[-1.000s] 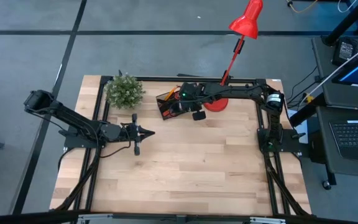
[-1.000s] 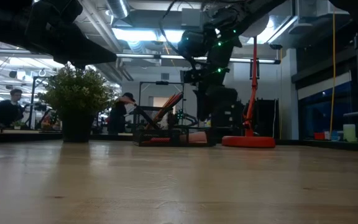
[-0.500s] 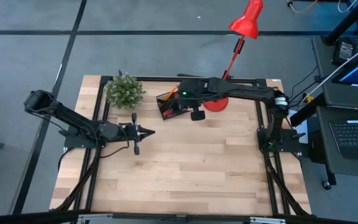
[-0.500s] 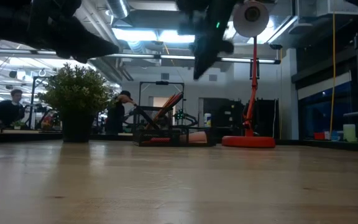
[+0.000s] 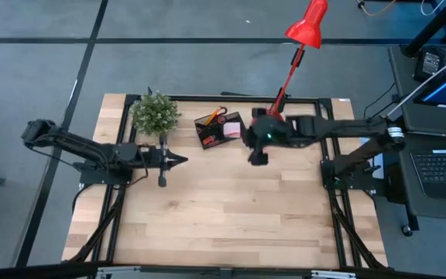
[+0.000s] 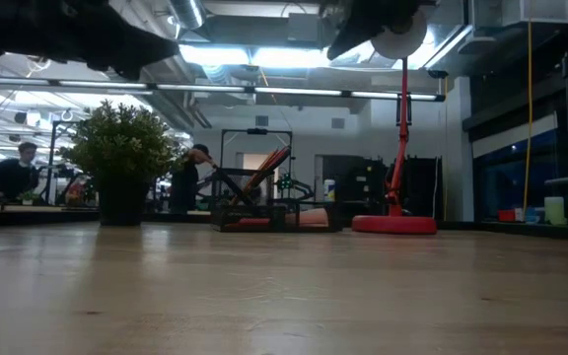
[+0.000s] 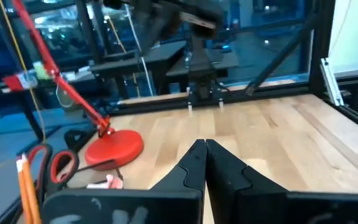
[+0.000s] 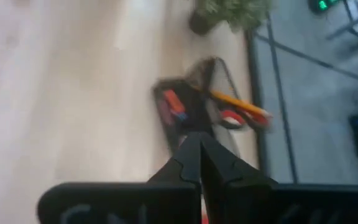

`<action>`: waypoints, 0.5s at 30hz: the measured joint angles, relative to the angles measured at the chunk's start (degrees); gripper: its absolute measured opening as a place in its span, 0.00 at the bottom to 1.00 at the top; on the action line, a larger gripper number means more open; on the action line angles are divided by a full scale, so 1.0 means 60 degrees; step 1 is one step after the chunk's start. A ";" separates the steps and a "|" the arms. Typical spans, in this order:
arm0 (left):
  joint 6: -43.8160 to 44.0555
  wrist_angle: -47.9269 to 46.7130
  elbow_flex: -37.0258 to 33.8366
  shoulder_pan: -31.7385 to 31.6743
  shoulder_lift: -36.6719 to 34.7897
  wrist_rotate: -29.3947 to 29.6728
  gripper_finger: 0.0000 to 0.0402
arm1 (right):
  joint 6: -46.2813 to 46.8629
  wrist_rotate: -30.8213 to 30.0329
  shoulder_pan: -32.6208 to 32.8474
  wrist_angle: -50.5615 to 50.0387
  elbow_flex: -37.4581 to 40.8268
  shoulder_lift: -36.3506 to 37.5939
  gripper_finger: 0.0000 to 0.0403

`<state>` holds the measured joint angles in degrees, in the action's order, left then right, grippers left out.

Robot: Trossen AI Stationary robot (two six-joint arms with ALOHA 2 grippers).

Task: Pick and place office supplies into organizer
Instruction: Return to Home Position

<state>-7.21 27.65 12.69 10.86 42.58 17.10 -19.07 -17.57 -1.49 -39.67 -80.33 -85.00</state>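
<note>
The black organizer stands at the table's far middle. Orange pencils, red-handled scissors and a pink block are in it. The pencils lean out over its rim. My right gripper hangs shut and holding nothing, high above the table just right of the organizer. My left gripper is shut and holds nothing, left of the table's middle, pointing toward the right edge. Its wrist view shows the shut fingers, with the scissors' handles beyond them.
A red desk lamp rises from its round base right behind the right gripper, and the base also shows in the low view. A small green potted plant stands at the far left. Bare wood spans the near half of the table.
My right gripper has risen from the organizer, up to the top of the low view. My left gripper has pulled back a little toward the left edge.
</note>
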 joint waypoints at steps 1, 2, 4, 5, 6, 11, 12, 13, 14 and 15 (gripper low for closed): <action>0.0101 -0.0238 0.0000 -0.0191 -0.0196 -0.0161 0.01 | 0.0029 0.0170 0.0097 0.0549 0.0503 0.0206 0.01; 0.0192 -0.0485 -0.0005 -0.0392 -0.0422 -0.0254 0.01 | 0.0044 0.0357 0.0168 0.1029 0.0991 0.0363 0.00; 0.0289 -0.0692 0.0000 -0.0766 -0.0750 -0.0381 0.00 | 0.0122 0.0842 0.0256 0.2155 0.1845 0.0613 0.00; 0.0286 -0.0875 0.0000 -0.0968 -0.0926 -0.0474 0.00 | 0.0165 0.1103 0.0276 0.2677 0.2242 0.0726 0.00; 0.0226 -0.0991 -0.0004 -0.1165 -0.1041 -0.0649 0.00 | 0.0194 0.1424 0.0289 0.3271 0.2625 0.0830 0.00; 0.0018 -0.1512 -0.0028 -0.2132 -0.1502 -0.1944 0.01 | 0.0439 0.2815 0.0136 0.6283 0.4609 0.1154 0.00; 0.0059 -0.1521 -0.0044 -0.2303 -0.1535 -0.2069 0.00 | 0.0523 0.2988 0.0076 0.6862 0.5001 0.1210 0.00; 0.0080 -0.1481 -0.0083 -0.2465 -0.1564 -0.2097 0.00 | 0.0625 0.3077 0.0027 0.7494 0.5365 0.1249 0.00; 0.0113 -0.1435 -0.0178 -0.2626 -0.1618 -0.2096 0.00 | 0.0692 0.3118 -0.0018 0.7997 0.5709 0.1286 0.00; 0.0163 -0.1382 -0.0298 -0.2773 -0.1672 -0.2093 0.00 | 0.0789 0.3124 -0.0056 0.8445 0.6045 0.1324 0.00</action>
<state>-6.23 19.36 10.90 -5.78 32.55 4.54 -14.34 1.18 -1.82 11.00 -44.06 -77.06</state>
